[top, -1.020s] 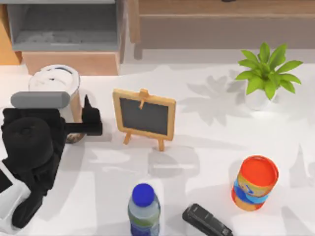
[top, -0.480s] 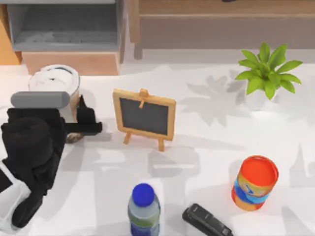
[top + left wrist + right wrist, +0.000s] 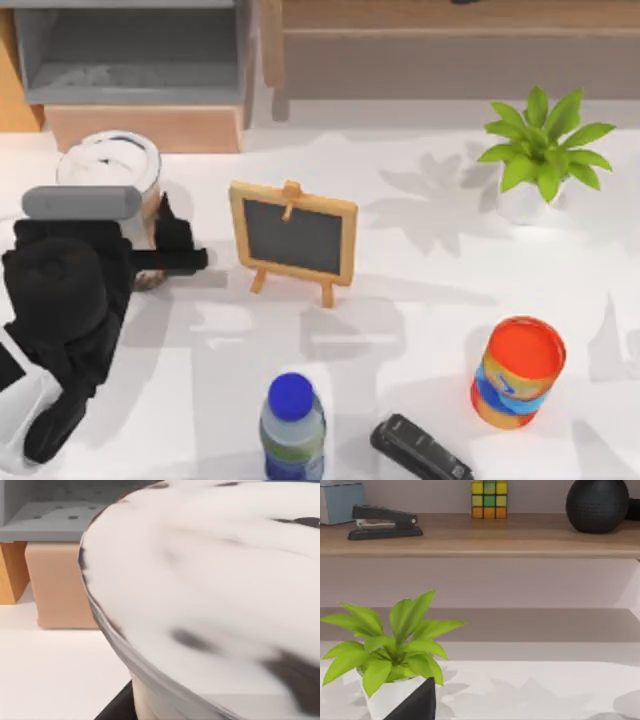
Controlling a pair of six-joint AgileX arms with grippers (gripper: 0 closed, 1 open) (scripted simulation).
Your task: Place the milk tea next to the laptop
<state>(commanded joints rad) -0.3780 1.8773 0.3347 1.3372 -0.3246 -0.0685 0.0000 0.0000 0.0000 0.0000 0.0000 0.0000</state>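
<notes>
- White tabletop (image 3: 420, 300) all round, a shelf unit along the far edge, clutter scattered across it.
- Nearest me in the top view: a blue-capped bottle (image 3: 292, 425) and a dark stapler (image 3: 420, 452) at the front edge, with an orange-lidded can (image 3: 518, 372) to the right. None of these is my target.
- Further in, on the table's left side, my left gripper (image 3: 150, 235) sits at the milk tea (image 3: 112, 172). One dark finger (image 3: 178, 232) stands against the cup's right flank; the other is hidden, so I judge it a side-on grasp but can't tell whether it's clamped yet.
- From the left wrist view the milk tea's white dome lid (image 3: 210, 580) looms right up against the lens, so the hand is as close as it gets.
- Mid-table, a small chalkboard easel (image 3: 293, 238) stands just right of the cup; I'd lift clear before swinging.
- Far right, a potted plant (image 3: 540, 150). The right wrist view faces it, with one fingertip (image 3: 417, 702) of my parked right gripper in front; finger state unreadable.
- No laptop spotted so far.
</notes>
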